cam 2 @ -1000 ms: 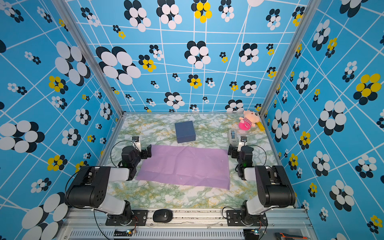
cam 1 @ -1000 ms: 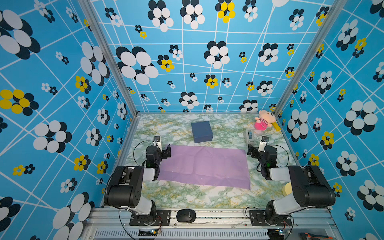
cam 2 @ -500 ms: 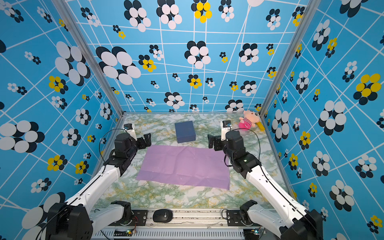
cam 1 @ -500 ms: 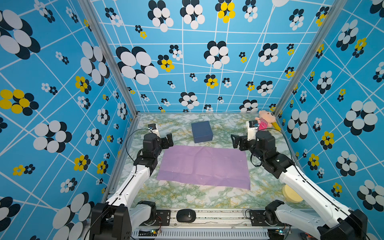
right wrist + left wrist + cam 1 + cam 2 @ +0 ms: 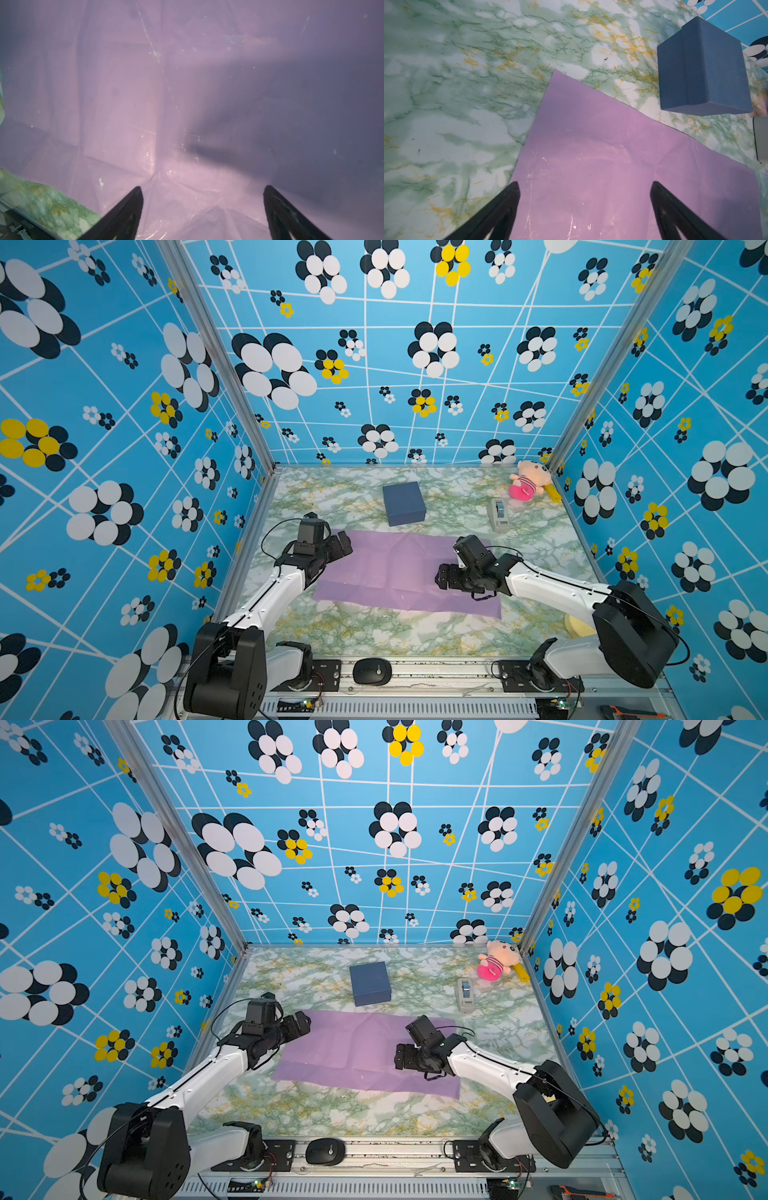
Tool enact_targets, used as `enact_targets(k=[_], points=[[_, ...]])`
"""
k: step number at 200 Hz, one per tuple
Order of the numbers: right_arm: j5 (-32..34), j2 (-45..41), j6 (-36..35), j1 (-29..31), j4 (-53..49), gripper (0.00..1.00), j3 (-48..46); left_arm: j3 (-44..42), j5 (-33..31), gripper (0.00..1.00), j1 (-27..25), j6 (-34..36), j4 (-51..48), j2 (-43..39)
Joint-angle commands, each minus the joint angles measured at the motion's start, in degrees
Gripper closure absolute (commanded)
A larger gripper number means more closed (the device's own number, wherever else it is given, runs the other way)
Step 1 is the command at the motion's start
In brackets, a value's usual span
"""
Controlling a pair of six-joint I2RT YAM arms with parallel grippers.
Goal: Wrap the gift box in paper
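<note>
In both top views the wrapping has not really begun. The paper [image 5: 395,572] lies flat, lilac side up, in the middle of the table [image 5: 374,632]. The box [image 5: 404,502] stands bare on the table just beyond the sheet's far edge, not on it. By my judgement every step is left: box onto the sheet, folds over it, then sealing. A tape dispenser [image 5: 498,515] sits to the right of the box, apart from it. The left fingers [image 5: 344,542] are spread wide over the paper's far left corner and carry nothing. The right fingers [image 5: 401,1056] are spread as well, low over the right part of the sheet, and are also empty.

In the left wrist view the two dark fingers [image 5: 506,199] stand far apart with nothing between them. One is over the sheet's edge and the other over the sheet itself. The paper's corner [image 5: 556,71] points onto bare table, and the box [image 5: 702,68] is beyond it with a strip of table between them. No contact with the paper shows here.

In the right wrist view the fingers [image 5: 133,199] are equally wide apart and grip nothing. The creased, scuffed paper [image 5: 187,93] fills nearly the whole picture, with a sliver of table [image 5: 41,197] at one side. The arm's shadow falls on the sheet. I cannot tell whether the tips touch the sheet. The box is out of this view.
</note>
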Motion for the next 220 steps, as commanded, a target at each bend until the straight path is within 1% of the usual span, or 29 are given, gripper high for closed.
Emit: enact_targets(k=[1,56,89,107,119,134,145,172,178,199,220], points=[[-2.9,2.5,1.0,-2.3,2.5,0.08,-0.8,-0.6,0.7,0.01,-0.2,-1.3,0.1,0.7],[-4.0,9.2,-3.6,-7.7,4.0,0.08,2.4,0.7,2.9,0.01,-0.1,-1.0,3.6,3.9],[-5.1,10.5,-5.8,-10.2,3.1,0.09,4.9,5.5,6.1,0.01,0.2,2.0,8.0,9.3],[-5.8,7.7,-7.3,-10.2,0.6,0.10,7.5,11.0,9.8,0.00,0.4,4.8,9.6,14.7],[-6.6,4.9,-7.8,-10.2,-0.2,0.10,9.1,16.3,12.3,0.01,0.5,6.9,10.0,19.1],[-6.9,2.1,-7.3,-9.8,0.7,0.11,10.5,22.8,15.7,0.02,0.4,8.7,10.7,25.1],[-7.4,1.6,-6.7,-9.3,1.8,0.12,11.3,27.7,18.2,0.04,0.4,9.3,11.4,29.5],[-7.8,4.6,-5.6,-7.5,4.2,0.15,13.5,39.4,21.3,0.04,0.2,10.5,12.1,39.3],[-8.3,5.6,-5.1,-7.3,5.5,0.18,13.6,41.8,21.8,0.05,0.1,10.5,12.1,41.3],[-14.1,9.8,-4.9,-6.3,9.3,0.20,15.8,49.0,23.7,0.05,-0.5,11.8,12.4,47.9],[-13.8,13.4,-4.6,-5.1,10.5,0.23,18.3,54.4,25.5,0.05,-1.4,12.3,14.2,53.6]])
